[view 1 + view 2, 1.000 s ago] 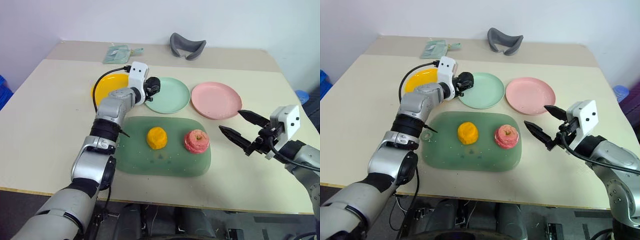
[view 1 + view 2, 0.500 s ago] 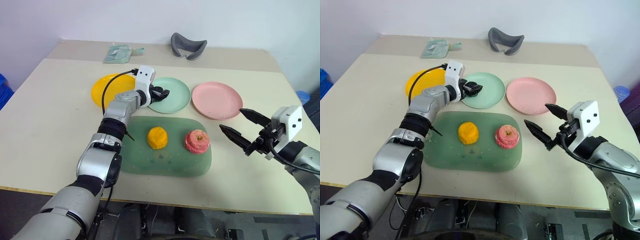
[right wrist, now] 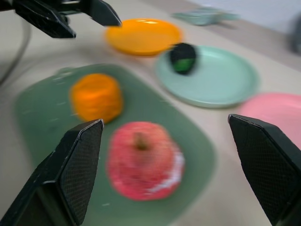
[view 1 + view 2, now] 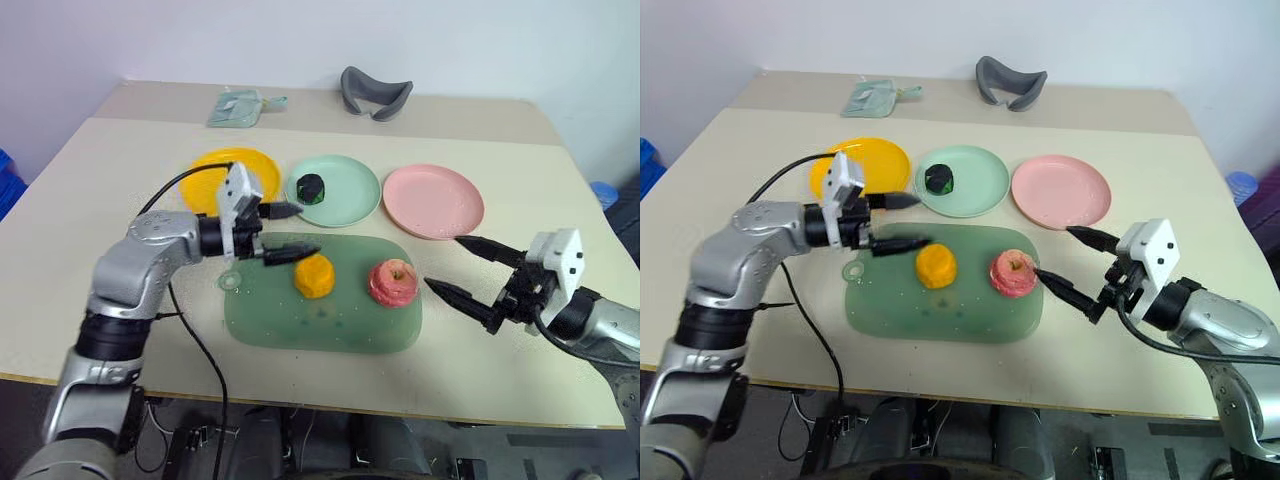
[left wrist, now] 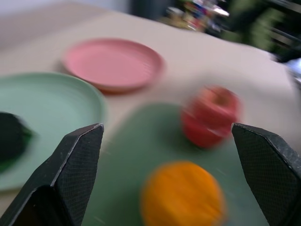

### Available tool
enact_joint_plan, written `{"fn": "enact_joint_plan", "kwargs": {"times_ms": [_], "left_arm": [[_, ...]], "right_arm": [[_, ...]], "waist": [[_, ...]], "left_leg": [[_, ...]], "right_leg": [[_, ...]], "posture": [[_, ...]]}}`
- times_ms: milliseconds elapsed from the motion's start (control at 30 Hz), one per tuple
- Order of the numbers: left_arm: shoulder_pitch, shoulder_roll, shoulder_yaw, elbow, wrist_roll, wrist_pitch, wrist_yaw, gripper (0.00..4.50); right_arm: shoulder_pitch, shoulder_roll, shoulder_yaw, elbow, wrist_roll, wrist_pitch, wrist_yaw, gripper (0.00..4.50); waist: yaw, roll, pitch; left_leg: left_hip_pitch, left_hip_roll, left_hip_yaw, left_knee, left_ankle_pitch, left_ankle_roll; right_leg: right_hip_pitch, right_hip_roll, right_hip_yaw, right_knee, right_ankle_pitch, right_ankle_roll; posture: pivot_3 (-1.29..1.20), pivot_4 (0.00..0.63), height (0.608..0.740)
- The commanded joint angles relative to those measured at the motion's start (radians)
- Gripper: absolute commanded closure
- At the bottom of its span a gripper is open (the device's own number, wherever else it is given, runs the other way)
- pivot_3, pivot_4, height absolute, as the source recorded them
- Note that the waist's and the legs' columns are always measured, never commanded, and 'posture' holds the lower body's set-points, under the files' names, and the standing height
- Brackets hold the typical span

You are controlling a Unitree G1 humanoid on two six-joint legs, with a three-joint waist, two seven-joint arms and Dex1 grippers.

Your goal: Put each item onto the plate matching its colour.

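Left eye view: the dark lump is sitting on the mint plate, so one item is looking done. The left gripper, jaws spread and empty, is hovering beside the orange lump on the mat. The right gripper, jaws spread, is facing the apple. Next, probably: closing on the orange lump and carrying it to the yellow plate; the apple is waiting for the pink plate.

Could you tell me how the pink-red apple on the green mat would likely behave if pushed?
The apple looks squat and sits upright on the mat, so it would probably slide rather than roll. Its rounded sides might still tip it if nudged high.
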Motion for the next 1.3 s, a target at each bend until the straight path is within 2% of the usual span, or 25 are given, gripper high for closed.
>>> {"fn": "enact_joint_plan", "kwargs": {"times_ms": [33, 167, 467, 533, 633, 667, 767, 900, 1000, 1167, 1300], "left_arm": [[-0.003, 0.036, -0.046, -0.043, 0.013, 0.0, -0.028, 0.06], [-0.022, 0.025, -0.142, -0.006, 0.13, -0.04, 0.026, 0.06], [-0.055, -0.039, -0.227, 0.048, 0.229, -0.045, 0.095, 0.06], [-0.061, -0.056, -0.228, 0.058, 0.236, -0.032, 0.11, 0.59], [-0.06, -0.064, -0.226, 0.05, 0.232, -0.032, 0.104, 1.8], [-0.059, -0.064, -0.225, 0.046, 0.233, -0.035, 0.104, 1.95], [-0.051, -0.067, -0.213, 0.04, 0.238, -0.039, 0.121, 1.95], [-0.09, -0.187, -0.033, 0.131, 0.228, 0.038, 0.384, 1.95], [-0.111, -0.253, 0.048, 0.18, 0.267, 0.017, 0.556, 1.95], [-0.16, -0.361, 0.182, 0.325, 0.363, -0.091, 0.904, 1.95], [-0.218, -0.388, 0.244, 0.455, 0.4, -0.185, 1.061, 1.95]], "right_arm": [[-0.046, -0.026, 0.01, 0.003, 0.028, -0.019, 0.049, 0.14], [-0.067, -0.062, 0.028, 0.004, 0.036, -0.005, 0.093, 0.14], [-0.052, -0.103, 0.0, -0.002, 0.017, -0.021, 0.131, 0.14], [-0.05, -0.106, -0.007, 0.001, 0.015, -0.022, 0.133, 0.14], [-0.05, -0.108, -0.015, 0.001, 0.018, -0.018, 0.133, 0.14], [-0.05, -0.109, -0.016, 0.0, 0.019, -0.016, 0.132, 0.14], [-0.052, -0.111, -0.014, 0.005, 0.011, -0.01, 0.121, 0.14], [-0.11, -0.065, 0.015, 0.026, -0.006, -0.016, 0.041, 0.14], [-0.145, -0.024, 0.035, 0.029, -0.002, -0.008, -0.007, 0.14], [-0.228, 0.061, 0.119, 0.07, -0.069, -0.053, -0.084, 0.14], [-0.244, 0.089, 0.154, 0.09, -0.098, -0.079, -0.086, 0.14]], "waist": [[0.005, 0.0, 0.0], [0.008, 0.0, 0.0], [0.006, 0.0, 0.0], [0.006, 0.0, 0.0], [0.006, 0.0, 0.0], [0.006, 0.0, 0.0], [0.006, 0.0, 0.0], [0.006, -0.001, 0.0], [0.005, -0.001, 0.0], [0.005, -0.001, 0.0], [0.008, -0.001, 0.001]], "left_leg": [[0.0, 0.0, 0.0, 0.0, 0.0, 0.0], [0.0, -0.001, -0.001, 0.0, -0.001, 0.001], [0.0, 0.0, -0.001, 0.0, -0.001, 0.001], [0.0, 0.0, -0.001, 0.0, -0.001, 0.001], [0.0, 0.0, -0.001, 0.001, -0.001, 0.001], [0.0, 0.0, -0.001, 0.001, -0.001, 0.001], [0.0, 0.0, -0.001, 0.001, -0.001, 0.001], [-0.001, 0.0, -0.001, 0.001, -0.001, 0.001], [-0.001, 0.0, -0.002, 0.001, -0.001, 0.001], [-0.001, 0.0, -0.001, 0.001, -0.001, 0.001], [-0.001, -0.001, -0.001, 0.001, -0.001, 0.001]], "right_leg": [[0.0, 0.0, 0.0, 0.0, 0.0, 0.0], [0.001, -0.001, 0.0, -0.001, 0.0, 0.0], [0.0, 0.0, 0.0, -0.001, 0.0, 0.0], [0.0, 0.0, 0.0, -0.001, 0.0, 0.0], [0.0, 0.0, 0.0, -0.001, 0.0, 0.0], [0.0, 0.0, 0.0, -0.001, 0.0, 0.0], [0.0, 0.0, 0.0, -0.001, 0.0, 0.0], [0.0, 0.0, 0.0, -0.001, 0.0, 0.0], [0.0, 0.0, 0.0, 0.0, 0.0, 0.0], [0.0, 0.0, 0.0, 0.0, 0.0, 0.0], [0.0, -0.001, -0.001, -0.001, 0.0, 0.0]], "posture": [[0.0, 0.15, 0.74], [0.0, 0.15, 0.74], [0.0, 0.15, 0.74], [0.0, 0.15, 0.74], [0.0, 0.15, 0.74], [0.0, 0.15, 0.74], [0.0, 0.15, 0.74], [0.0, 0.15, 0.74], [0.0, 0.15, 0.74], [0.0, 0.15, 0.74], [0.0, 0.15, 0.74]]}}
